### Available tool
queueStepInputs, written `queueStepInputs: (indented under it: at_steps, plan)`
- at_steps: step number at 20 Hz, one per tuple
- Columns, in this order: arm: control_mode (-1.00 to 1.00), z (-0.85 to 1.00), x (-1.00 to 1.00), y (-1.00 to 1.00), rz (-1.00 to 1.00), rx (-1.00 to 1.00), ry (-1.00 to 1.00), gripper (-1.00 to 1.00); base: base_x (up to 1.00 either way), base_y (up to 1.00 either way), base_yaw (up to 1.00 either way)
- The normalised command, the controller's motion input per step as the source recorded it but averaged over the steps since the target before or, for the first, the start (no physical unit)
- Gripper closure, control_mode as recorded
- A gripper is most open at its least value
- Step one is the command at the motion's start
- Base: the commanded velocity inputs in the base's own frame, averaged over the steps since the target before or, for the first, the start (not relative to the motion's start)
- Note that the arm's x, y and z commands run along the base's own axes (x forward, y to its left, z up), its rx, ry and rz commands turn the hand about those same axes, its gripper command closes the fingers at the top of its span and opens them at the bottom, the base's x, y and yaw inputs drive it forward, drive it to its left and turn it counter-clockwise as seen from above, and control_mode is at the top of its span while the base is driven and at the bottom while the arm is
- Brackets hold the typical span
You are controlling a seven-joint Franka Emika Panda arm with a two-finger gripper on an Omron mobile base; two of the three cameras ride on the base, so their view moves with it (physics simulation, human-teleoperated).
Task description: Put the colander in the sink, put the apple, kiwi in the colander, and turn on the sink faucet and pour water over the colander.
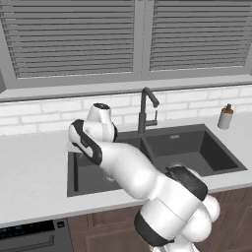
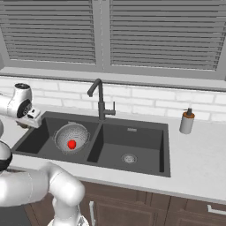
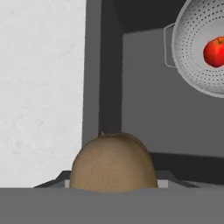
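Note:
The brown kiwi (image 3: 113, 164) sits at the bottom of the hand view with my gripper (image 3: 113, 183) shut on it, above the sink's left rim where the counter meets the basin. My gripper (image 2: 34, 115) hangs at the left end of the dark double-basin sink (image 2: 132, 141). In the left basin the silver mesh colander (image 2: 81, 132) holds the red apple (image 2: 71, 144). From the hand, the colander (image 3: 192, 52) and apple (image 3: 214, 51) lie ahead to the upper right, apart from the kiwi. The dark faucet (image 2: 100, 99) stands behind the divider, spout pointing straight forward over it; no water is visible.
A grey soap bottle (image 2: 187, 121) stands on the counter right of the sink. White counter (image 3: 39, 87) runs along the sink's left side. Tiled backsplash and shuttered windows rise behind. My arm crosses the left basin in the left base view.

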Motion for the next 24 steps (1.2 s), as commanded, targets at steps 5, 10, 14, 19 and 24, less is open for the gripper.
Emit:
queueStepInputs:
  at_steps: [5, 10, 14, 19, 24]
  plan:
    - [-1.0, 0.18, 0.67, -0.37, -0.17, -0.08, 0.08, 1.0, 0.0, 0.0, 0.0]
    - [-1.0, -0.19, 0.46, -0.38, -0.17, -0.1, 0.0, 1.0, 0.0, 0.0, 0.0]
    - [-1.0, -0.6, 0.09, -0.38, -0.16, -0.08, -0.06, 1.0, 0.0, 0.0, 0.0]
    - [-1.0, -0.66, 0.0, -0.57, -0.1, 0.0, -0.12, 1.0, 0.0, 0.0, 0.0]
    - [-1.0, -0.53, 0.0, -0.75, -0.03, 0.0, -0.02, 1.0, 0.0, 0.0, 0.0]
